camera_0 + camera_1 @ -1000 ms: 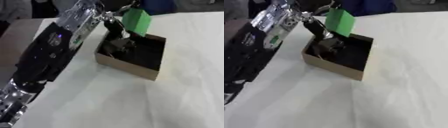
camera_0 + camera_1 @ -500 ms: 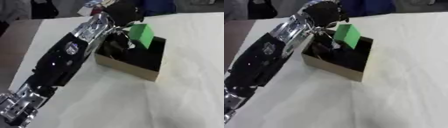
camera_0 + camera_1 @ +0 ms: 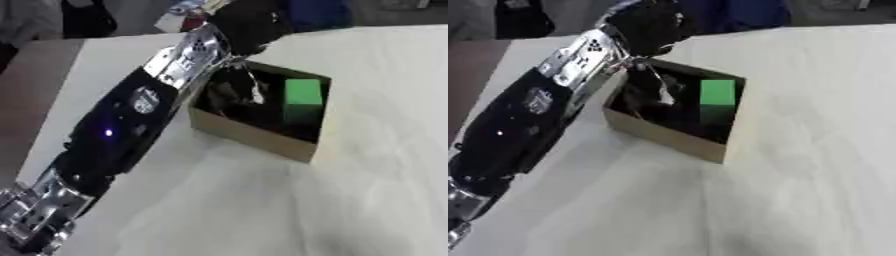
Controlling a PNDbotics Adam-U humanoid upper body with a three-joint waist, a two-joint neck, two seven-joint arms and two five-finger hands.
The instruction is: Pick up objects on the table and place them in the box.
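An open cardboard box (image 3: 254,141) with a dark inside stands on the white table (image 3: 350,200). A green block (image 3: 303,100) lies inside it against the right wall. My left arm stretches from the lower left up to the box. My left hand (image 3: 248,30) hovers over the box's far left corner. Its fingers (image 3: 234,86) hang down into the left part of the box, apart from the block and with nothing in them. Dark shapes under the fingers are too blurred to make out. My right hand shows in no view.
The white cover's left edge (image 3: 52,105) runs along a brown tabletop. Dark and blue things (image 3: 315,12) stand beyond the far edge. White tabletop stretches to the right of the box and in front of it.
The green block, held above the box a second ago, has gone down into it and now lies free. My left hand has let it go and moved down a little.
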